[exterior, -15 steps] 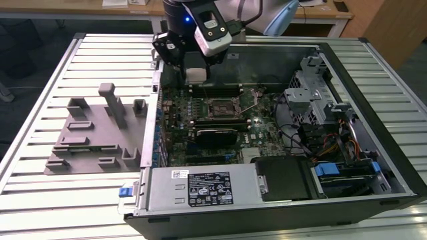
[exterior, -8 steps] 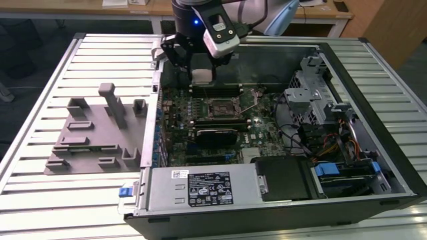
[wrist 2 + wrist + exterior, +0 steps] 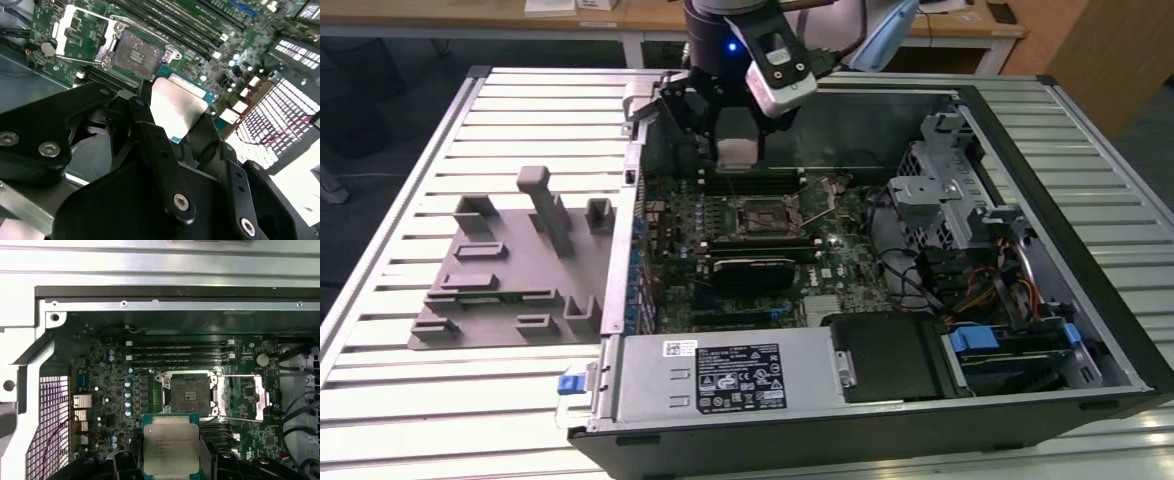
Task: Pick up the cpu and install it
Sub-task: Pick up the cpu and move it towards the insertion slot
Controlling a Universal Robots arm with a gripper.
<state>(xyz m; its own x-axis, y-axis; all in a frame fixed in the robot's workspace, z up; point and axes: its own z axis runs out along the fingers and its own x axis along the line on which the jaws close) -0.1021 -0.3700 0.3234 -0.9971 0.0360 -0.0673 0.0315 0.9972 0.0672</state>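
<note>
jaws closed on the edges of the cpu (image 3: 170, 442); gripper (image 3: 171, 466) is poised over the motherboard (image 3: 105, 390), near the open socket (image 3: 190, 392). chip is best carried level and squared to the socket; pins are judged fragile.

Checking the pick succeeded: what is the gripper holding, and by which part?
The gripper holds the cpu by two opposite side edges, above the motherboard.

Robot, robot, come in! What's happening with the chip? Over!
Gripper shut on cpu. Cpu held over motherboard, not yet in socket. Socket open, nothing blocking it.
</note>
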